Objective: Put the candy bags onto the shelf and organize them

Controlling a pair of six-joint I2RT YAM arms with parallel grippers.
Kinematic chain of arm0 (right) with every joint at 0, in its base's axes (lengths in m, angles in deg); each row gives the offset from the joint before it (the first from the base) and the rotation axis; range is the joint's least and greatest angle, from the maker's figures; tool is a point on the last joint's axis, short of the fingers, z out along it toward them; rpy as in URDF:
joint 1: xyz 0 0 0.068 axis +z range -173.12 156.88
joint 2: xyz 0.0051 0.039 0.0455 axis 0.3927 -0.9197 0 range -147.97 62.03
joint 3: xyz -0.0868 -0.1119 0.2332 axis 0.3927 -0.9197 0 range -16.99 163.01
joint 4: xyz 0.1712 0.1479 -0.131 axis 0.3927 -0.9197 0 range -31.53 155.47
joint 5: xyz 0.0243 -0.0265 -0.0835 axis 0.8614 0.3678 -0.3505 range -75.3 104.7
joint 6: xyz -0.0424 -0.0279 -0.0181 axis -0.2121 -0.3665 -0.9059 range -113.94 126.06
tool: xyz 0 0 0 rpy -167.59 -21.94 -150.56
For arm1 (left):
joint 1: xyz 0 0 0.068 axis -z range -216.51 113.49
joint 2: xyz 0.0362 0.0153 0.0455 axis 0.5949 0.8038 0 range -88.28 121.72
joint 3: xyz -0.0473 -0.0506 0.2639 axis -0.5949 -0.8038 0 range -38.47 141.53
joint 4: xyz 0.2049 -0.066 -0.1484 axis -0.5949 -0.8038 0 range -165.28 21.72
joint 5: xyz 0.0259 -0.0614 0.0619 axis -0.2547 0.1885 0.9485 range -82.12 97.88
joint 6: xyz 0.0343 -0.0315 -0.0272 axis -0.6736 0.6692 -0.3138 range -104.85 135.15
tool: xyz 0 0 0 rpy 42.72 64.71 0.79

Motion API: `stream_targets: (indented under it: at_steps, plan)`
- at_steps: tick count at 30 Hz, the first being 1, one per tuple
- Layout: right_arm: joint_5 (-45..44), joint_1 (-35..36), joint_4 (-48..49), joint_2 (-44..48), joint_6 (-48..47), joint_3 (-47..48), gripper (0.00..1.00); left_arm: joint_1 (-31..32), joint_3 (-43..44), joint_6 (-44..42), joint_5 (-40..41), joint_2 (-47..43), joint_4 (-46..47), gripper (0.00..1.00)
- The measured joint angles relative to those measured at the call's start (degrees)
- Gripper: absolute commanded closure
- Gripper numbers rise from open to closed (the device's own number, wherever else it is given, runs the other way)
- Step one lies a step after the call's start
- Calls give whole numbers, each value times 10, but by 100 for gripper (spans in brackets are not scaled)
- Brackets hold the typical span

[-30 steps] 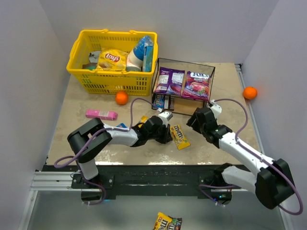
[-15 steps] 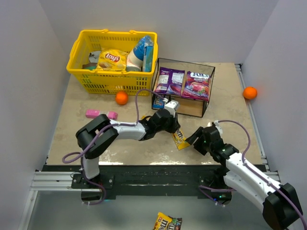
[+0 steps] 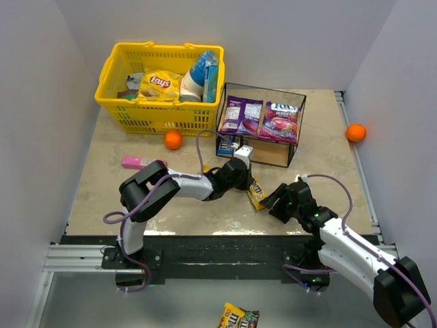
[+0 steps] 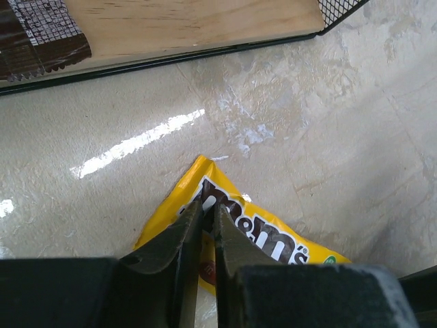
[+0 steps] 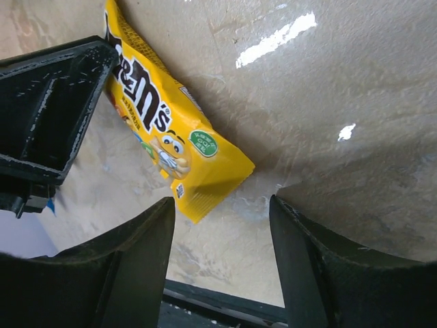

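Candy bags [image 3: 240,115]: two purple bags [image 3: 280,121] flat, side by side, on top board of shelf [image 3: 273,156]. One brown packet [image 4: 37,34] on lower board, left end. One yellow M&M's packet [image 3: 257,193] flat on counter [image 3: 95,198], just in front of shelf, between the two arms' jaws. One more M&M's packet [image 3: 239,316] off the counter, down past the near edge.

Other stuff:
- One yellow basket [image 3: 157,119] back left, with one Lays bag [image 3: 158,83] inside.
- Two oranges: orange by basket [image 3: 173,139], orange at right edge [image 3: 355,132].
- One pink pack [image 3: 136,162], partly behind left elbow.

Left arm [image 3: 184,186]: elbow folded up near its base, forearm reaching right, wrist pitched down onto yellow packet. Left jaws nearly closed, thin slit only, tips at packet's upper corner. Actual pinch on foil: cannot tell.

Right arm [image 3: 348,239]: stretched low, diagonal from right base toward centre, aimed at packet's near end. Right jaws spread wide, nothing held, just beside packet's lower corner.
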Motion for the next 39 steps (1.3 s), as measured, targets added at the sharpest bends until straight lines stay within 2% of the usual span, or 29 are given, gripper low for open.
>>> stream_targets:
  at_steps: [6, 13, 22, 25, 28, 29, 32, 36, 39]
  plan:
    - [2, 0, 47, 18, 35, -34, 51, 0, 0, 10, 4, 0, -1, 84]
    - [-17, 0, 90, 54, 97, -79, 54, 0, -2, 21, 7, 0, 0, 85]
    - [-44, 0, 160, -3, 137, -83, 58, 0, -7, 33, 7, 0, 10, 85]
    - [-42, 0, 198, -36, 145, -84, 64, 0, -11, 36, 7, 0, 16, 85]
    - [-39, 0, 224, -58, 149, -84, 78, 0, -12, 38, 6, 0, 19, 85]
    - [-37, 0, 229, -64, 151, -85, 87, 0, -12, 39, 6, 0, 19, 85]
    - [-36, 0, 231, -69, 153, -87, 100, 0, -14, 41, 2, -1, 21, 85]
    - [-34, 0, 227, -59, 155, -87, 100, 0, -16, 41, 2, -2, 22, 84]
    - [-33, 0, 214, -35, 155, -88, 100, 0, -19, 40, 3, -9, 14, 73]
